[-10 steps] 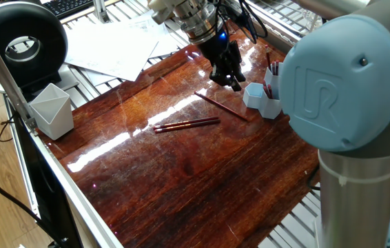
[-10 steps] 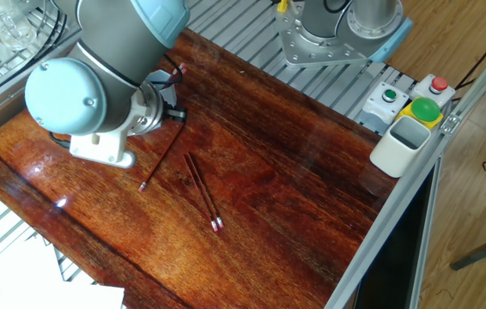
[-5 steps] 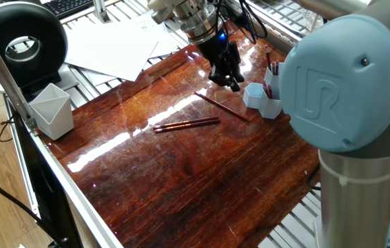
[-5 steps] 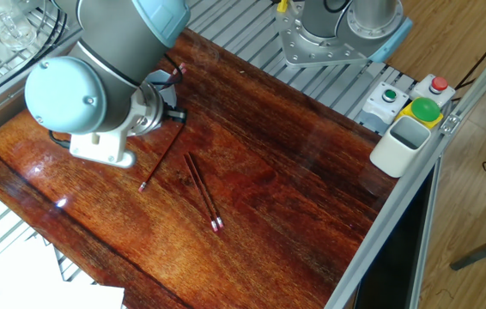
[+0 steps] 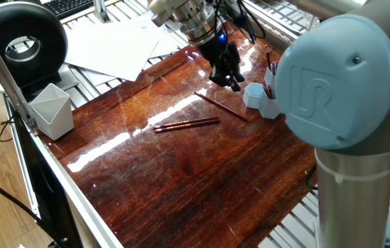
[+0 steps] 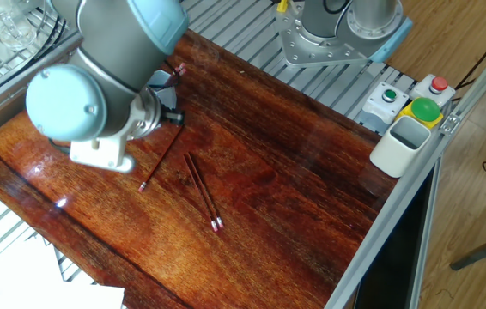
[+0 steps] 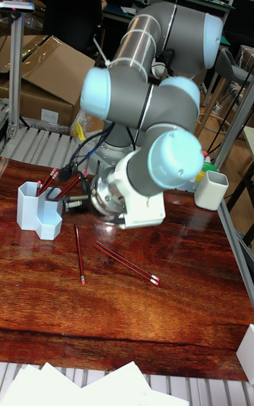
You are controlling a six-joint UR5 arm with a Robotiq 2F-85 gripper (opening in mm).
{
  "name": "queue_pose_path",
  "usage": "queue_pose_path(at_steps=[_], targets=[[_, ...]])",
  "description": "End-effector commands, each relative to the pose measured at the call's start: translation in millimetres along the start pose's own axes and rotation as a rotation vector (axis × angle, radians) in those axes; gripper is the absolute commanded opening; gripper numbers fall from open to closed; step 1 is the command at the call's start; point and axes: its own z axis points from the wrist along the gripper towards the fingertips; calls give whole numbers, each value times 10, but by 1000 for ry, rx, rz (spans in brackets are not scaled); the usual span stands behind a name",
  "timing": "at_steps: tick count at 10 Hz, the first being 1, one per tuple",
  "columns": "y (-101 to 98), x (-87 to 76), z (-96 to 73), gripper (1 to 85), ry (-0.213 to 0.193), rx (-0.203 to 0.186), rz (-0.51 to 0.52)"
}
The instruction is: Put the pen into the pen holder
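Dark gripper point(image 5: 234, 84) above pen point(image 5: 221, 107) beside pen holder point(image 5: 262, 100), grip state unclear

The holder point(image 7: 37, 217) is light blue, made of joined hexagonal tubes of differing heights, upright near the worktop point(image 5: 202, 179) edge, with a few red pens standing tilted in it. One red pen point(image 7: 79, 254) lies flat just beside it. Two more pens point(image 7: 127, 263) lie side by side, touching, nearer the middle.
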Motion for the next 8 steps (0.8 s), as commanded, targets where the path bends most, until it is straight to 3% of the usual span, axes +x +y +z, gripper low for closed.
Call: queue_pose_path(at_steps=[1,3,6,8], targets=[[25,-383,196,357,-44,-23,4],[82,-544,231,347,-55,-30,23],[149,-576,207,330,-38,-42,50],[174,-671,223,323,-50,-45,66]])
